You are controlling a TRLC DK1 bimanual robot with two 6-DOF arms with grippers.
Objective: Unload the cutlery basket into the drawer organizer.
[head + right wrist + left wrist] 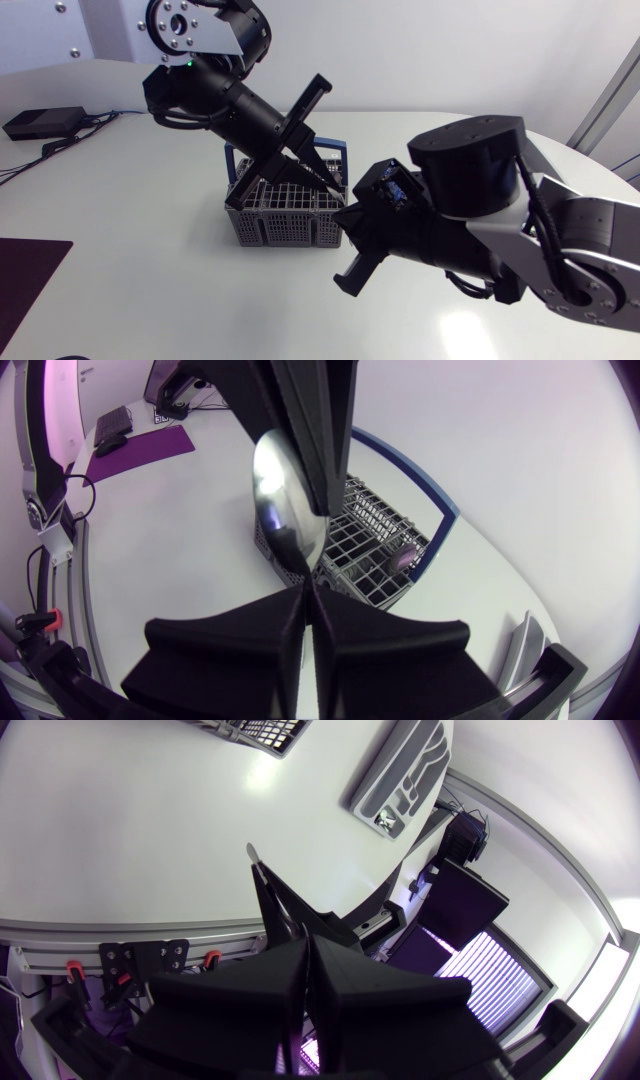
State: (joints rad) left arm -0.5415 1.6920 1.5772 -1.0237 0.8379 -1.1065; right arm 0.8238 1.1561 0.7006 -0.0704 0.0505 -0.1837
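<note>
From overhead I am watching my left gripper (305, 140) hanging over the basket (285, 215). The basket is sitting on the table (150, 300), well in from every edge, and my right gripper (350, 250) is hovering just off the basket's right corner. The two wrists are crowding each other, so I am judging that one arm should be yielding before either swings away.

Through the left wrist I am seeing its fingers clenched on a slim utensil (262, 880) with a silvery tip; I cannot tell which kind. The organizer (400, 770) is lying at the table's edge, well apart from the basket.

Through the right wrist I am seeing its fingers pressed together with a spoon (280, 500) rising from between them, apparently grasped at the neck. My left gripper is overlapping the bowl. I would be lifting straight and slowly, clearing that gripper first, then carrying low toward the matching slot.
</note>
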